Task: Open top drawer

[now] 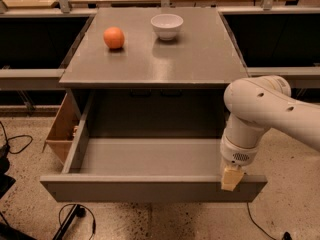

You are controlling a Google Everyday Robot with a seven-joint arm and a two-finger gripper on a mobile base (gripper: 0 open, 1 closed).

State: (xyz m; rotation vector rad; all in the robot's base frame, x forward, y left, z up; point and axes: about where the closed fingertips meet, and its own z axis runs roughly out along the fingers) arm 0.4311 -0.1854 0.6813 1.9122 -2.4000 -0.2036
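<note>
The top drawer (150,156) of the grey cabinet stands pulled far out toward me. Its deep grey box is empty inside and its plain front panel (145,189) runs across the bottom of the view. My gripper (231,177) hangs from the white arm (260,109) at the drawer's right front corner, with a tan fingertip (231,178) resting against the top edge of the front panel.
On the cabinet top (200,59) sit an orange (114,37) at the left and a white bowl (167,25) at the back middle. A light wooden box (62,129) stands open to the left of the drawer. Cables (75,216) lie on the speckled floor.
</note>
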